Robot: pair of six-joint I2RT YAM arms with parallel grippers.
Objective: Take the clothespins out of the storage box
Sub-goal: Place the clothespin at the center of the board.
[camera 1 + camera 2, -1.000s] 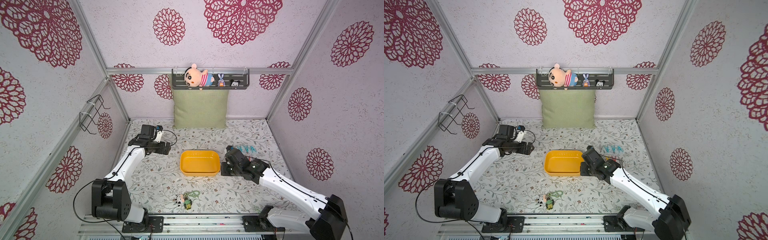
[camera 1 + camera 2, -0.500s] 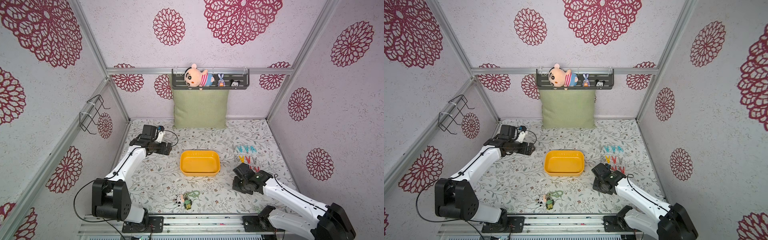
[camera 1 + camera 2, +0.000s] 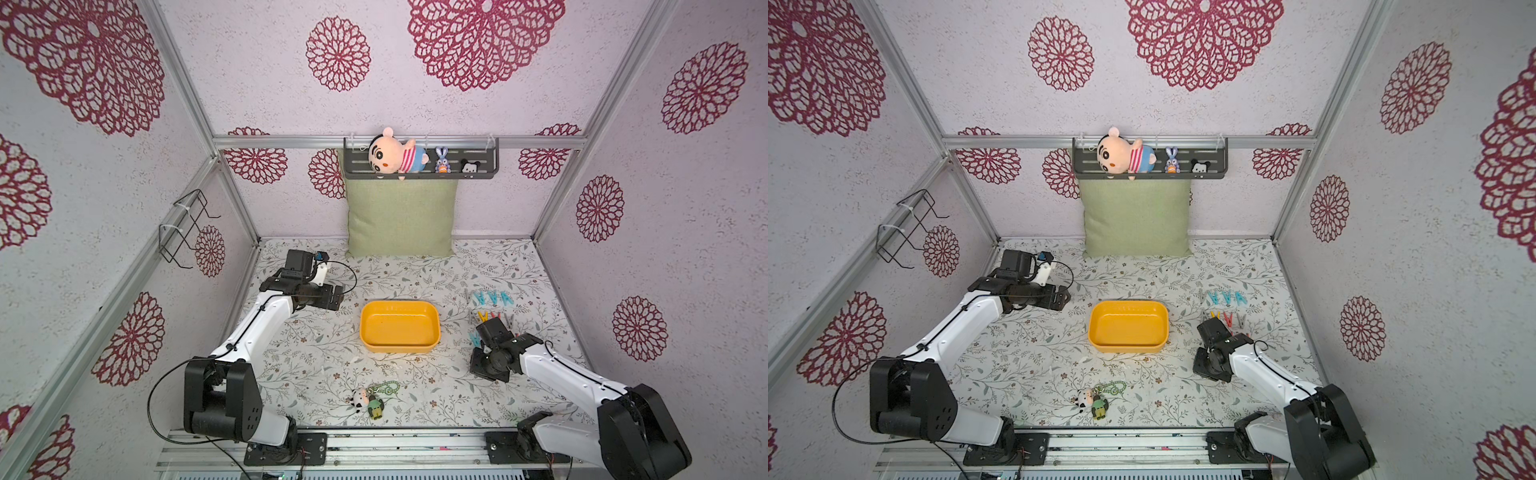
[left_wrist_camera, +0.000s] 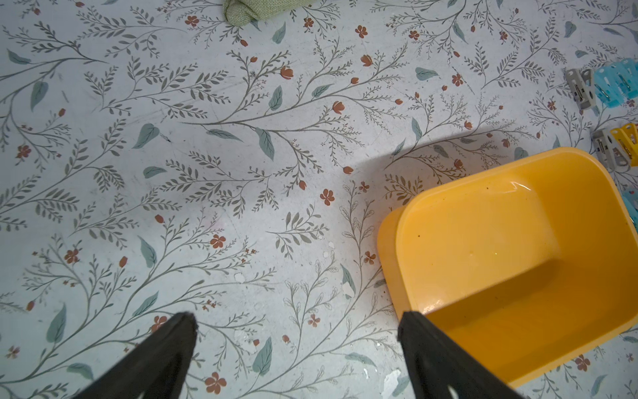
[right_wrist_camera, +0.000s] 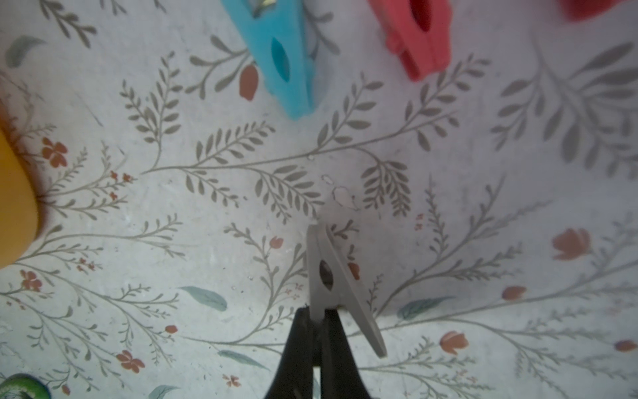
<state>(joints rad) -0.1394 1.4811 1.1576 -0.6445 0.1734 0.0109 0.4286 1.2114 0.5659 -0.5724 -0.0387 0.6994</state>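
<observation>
**Storage box.** The yellow storage box (image 3: 399,328) sits at mid-table on the floral table cover (image 3: 316,353). Both top views and the left wrist view show its inside bare, with no peg left in it.

**Clothespins.** The clothespins (image 3: 492,297) lie outside the box on its right side, in short rows of teal, yellow, red and grey. The right arm partly hides the nearer rows. One grey clothespin (image 5: 331,276) is off the table.

**Right gripper.** The right gripper (image 5: 319,314) is clamped on the tail of one leg of the grey clothespin. The other leg splays free to one side. The peg hangs above bare cover, near a blue clothespin (image 5: 283,62) and a red clothespin (image 5: 417,38), and touches neither.

**Left gripper.** The left gripper (image 4: 297,321) has its fingers (image 4: 172,345) spread wide and carries nothing. It hovers over the cover beside the box.

**Step in hand (judgement).** This looks like the set-down of the last peg.
- Bring it down until the peg rests on the cover before letting go, because a grip on one leg may let it swing.
- Set it in line with the blue peg, leaving a gap.
- After release, lift straight up so the neighbours are not dragged.

**Surroundings.** A plush keychain (image 3: 370,405) lies near the front edge, and a green cushion (image 3: 399,220) leans on the back wall. Both are well clear of the work.
</observation>
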